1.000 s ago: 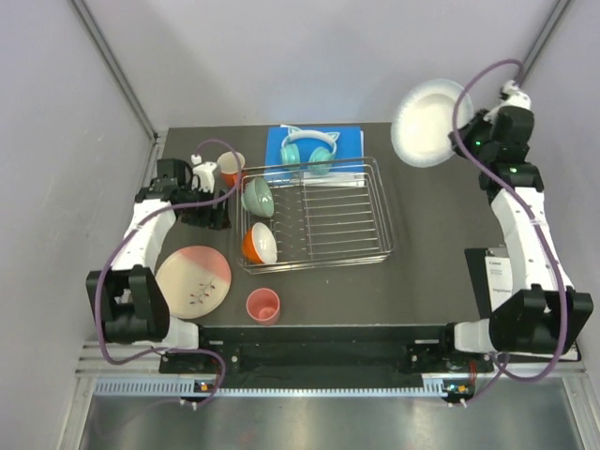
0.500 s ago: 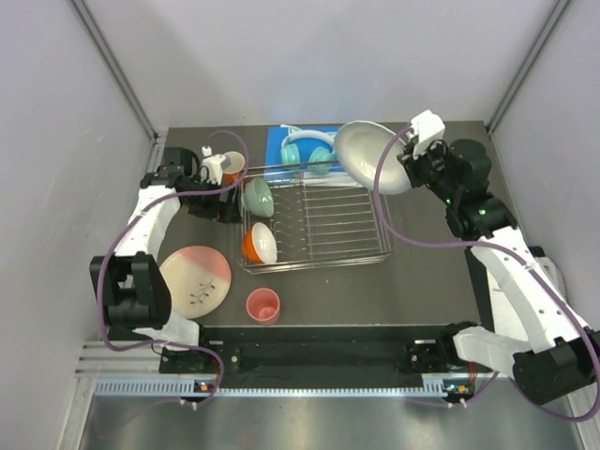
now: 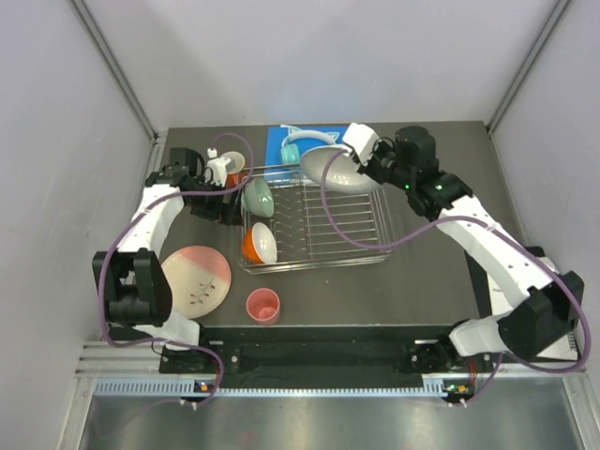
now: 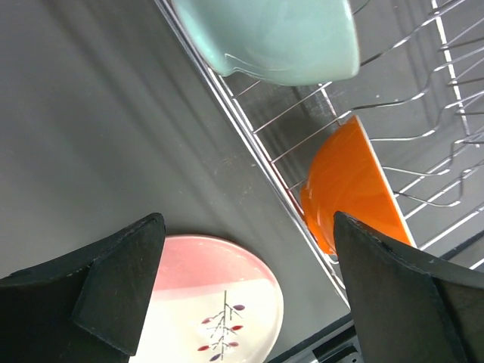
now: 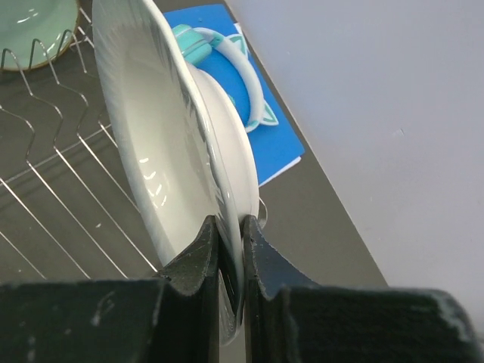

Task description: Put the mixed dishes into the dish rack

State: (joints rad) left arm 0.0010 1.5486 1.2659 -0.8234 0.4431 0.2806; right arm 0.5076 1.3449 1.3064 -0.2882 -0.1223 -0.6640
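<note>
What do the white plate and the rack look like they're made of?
The white plate looks like glazed ceramic: glossy, with sharp highlights on its ribbed rim, though it could be melamine. The rack looks like thin bare metal wire, shiny silver and bent into a grid.

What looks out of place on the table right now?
The teal headphones lying on the blue book at the far side of the dish rack: neither is tableware. Nothing looks spilled or broken.

gripper (image 5: pixel 228 228) pinches plate (image 5: pixel 151 128) rim | plate on edge over rack (image 5: pixel 57 113) | headphones (image 5: pixel 249 87) on book (image 5: pixel 274 145) | bowl (image 5: pixel 30 19) top-left
</note>
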